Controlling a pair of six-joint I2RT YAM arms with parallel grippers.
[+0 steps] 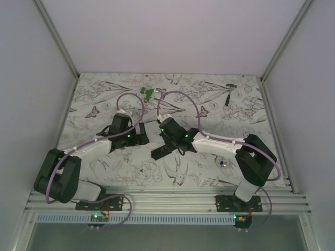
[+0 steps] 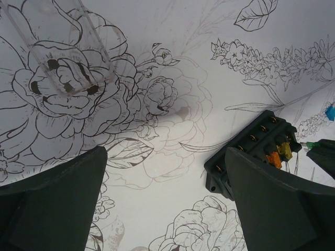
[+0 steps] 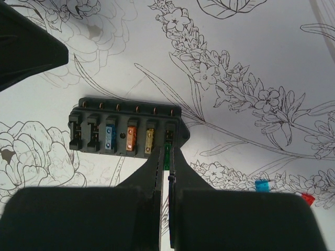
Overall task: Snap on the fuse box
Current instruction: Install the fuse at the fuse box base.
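The fuse box is a black block lying flat on the flower-printed table, with blue, orange and yellow fuses seated in its slots. My right gripper is shut on a small green fuse, held at the box's rightmost slot. My left gripper stands open over bare table with nothing between its fingers. Its right finger covers the near end of the fuse box. In the top view both grippers meet at the table's middle, left gripper beside right gripper.
A clear plastic cover lies on the table ahead of the left gripper. Loose blue and red fuses lie right of the right gripper. A green piece, a small hammer-like tool and a white-silver thing are on the table.
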